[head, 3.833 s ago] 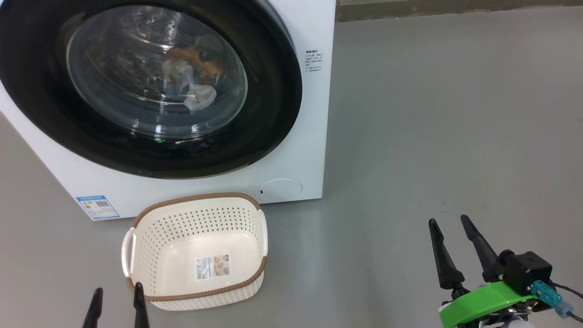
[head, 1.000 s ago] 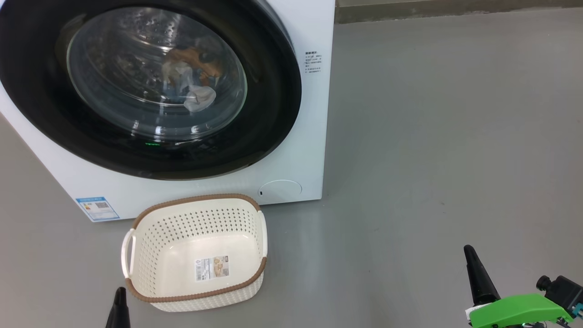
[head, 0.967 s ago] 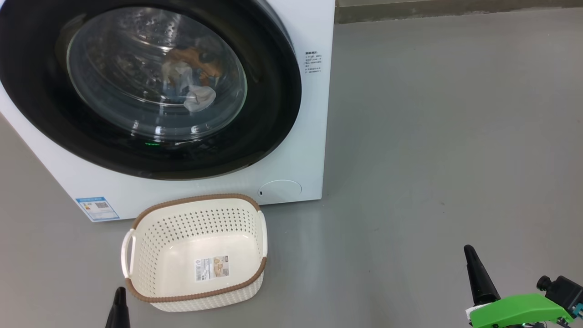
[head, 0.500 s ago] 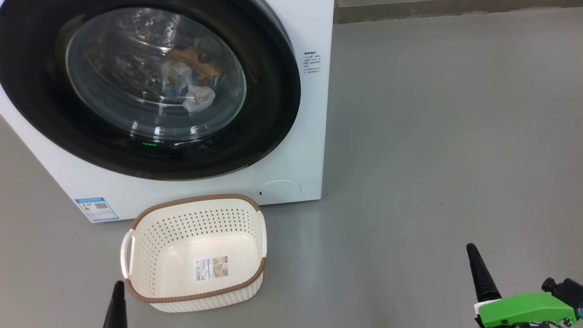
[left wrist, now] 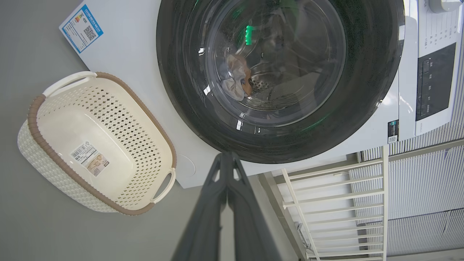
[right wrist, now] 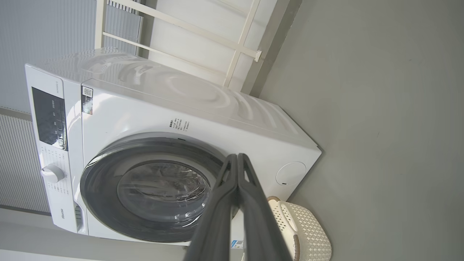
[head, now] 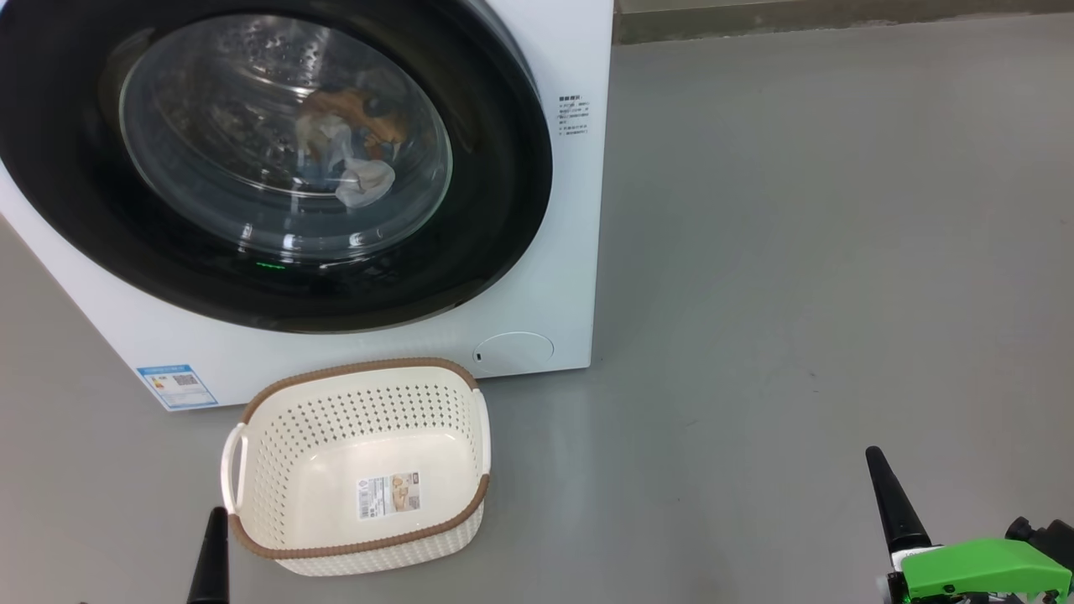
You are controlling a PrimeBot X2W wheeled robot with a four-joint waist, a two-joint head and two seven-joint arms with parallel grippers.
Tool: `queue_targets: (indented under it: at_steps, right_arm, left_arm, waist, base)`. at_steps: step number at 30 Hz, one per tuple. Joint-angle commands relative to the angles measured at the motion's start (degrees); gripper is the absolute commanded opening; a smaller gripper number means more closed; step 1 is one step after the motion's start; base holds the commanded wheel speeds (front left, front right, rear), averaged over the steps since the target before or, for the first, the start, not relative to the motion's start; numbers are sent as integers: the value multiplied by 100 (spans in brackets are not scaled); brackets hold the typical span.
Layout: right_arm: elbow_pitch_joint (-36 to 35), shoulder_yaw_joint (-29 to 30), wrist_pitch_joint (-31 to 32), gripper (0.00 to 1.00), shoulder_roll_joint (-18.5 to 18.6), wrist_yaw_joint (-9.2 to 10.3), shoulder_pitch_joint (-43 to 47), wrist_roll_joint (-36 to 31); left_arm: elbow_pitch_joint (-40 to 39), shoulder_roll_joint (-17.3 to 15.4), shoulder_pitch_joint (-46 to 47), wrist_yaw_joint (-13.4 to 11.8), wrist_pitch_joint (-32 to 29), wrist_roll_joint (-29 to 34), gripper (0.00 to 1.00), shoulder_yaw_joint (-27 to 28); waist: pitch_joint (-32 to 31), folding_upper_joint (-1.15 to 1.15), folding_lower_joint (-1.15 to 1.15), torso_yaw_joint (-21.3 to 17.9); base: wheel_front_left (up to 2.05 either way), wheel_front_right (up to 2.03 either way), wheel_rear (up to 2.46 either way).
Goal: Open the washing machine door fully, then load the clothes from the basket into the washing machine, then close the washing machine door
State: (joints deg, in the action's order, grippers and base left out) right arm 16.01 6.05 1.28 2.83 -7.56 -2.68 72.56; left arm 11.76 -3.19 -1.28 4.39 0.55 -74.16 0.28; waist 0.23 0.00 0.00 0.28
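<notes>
Well, from where I stand the job looks all but finished. The door (head: pixel 252 210) lies closed flat against the front of the washer (head: pixel 575 252). Through its glass I can see the clothes (head: pixel 348 164) lying in the drum, a pale piece with something orange-brown behind it. The basket (head: pixel 361 369) sits on the floor (head: pixel 797 294) just in front of the washer, below the door and a little left of the filter cap (head: pixel 513 352). It holds nothing but the sticker (head: pixel 388 495) on its bottom.

Both arms hang low and idle. The left gripper (head: pixel 210 558) has its fingers pressed together on nothing, which is plain in the left wrist view (left wrist: pixel 226 157). Its tip stands close by the basket's near left corner, and I'd say it is apart from the rim, though the head view alone doesn't settle that. The right gripper (head: pixel 894 495) is likewise pinched together and empty (right wrist: pixel 237 157), well off to the right over bare floor.

So I judge the closing step to be the one in hand, and done or nearly so. Whether the latch has truly caught I can't tell, though no gap shows along the door's edge. The next move calls for little: draw the arms back to rest, minding the basket with the left one. If the latch is in doubt, a firm press on the door's rim with closed fingers would do.
</notes>
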Motion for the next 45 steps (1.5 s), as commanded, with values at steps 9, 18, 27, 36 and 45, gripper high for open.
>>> queue_targets:
  at_steps: [9,18,27,36,45]
  right_arm:
    - [-179,-42,182,0,15,5,-295,696]
    - [-188,-1,334,0,10,6,-320,1261]
    - [-196,35,469,0,6,7,-342,1761]
    - [-199,49,522,0,5,8,-350,1959]
    - [-199,49,522,0,5,8,-350,1959]
  left_arm:
    - [3,-125,423,160,-171,-689,0,237]
    - [99,-132,559,227,-324,-1275,0,303]
    - [184,-137,680,286,-460,-1792,0,364]
    - [218,-128,729,310,-527,-1984,0,404]
    - [219,-112,730,310,-546,-1965,0,426]
  waist:
    - [-2,0,0,-9]
    - [-3,0,0,-17]
    - [-4,0,0,-25]
    - [-5,0,0,-28]
    - [-5,0,0,-28]
  base:
    - [0,0,0]
    - [0,0,0]
    - [0,0,0]
    - [0,0,0]
    - [0,0,0]
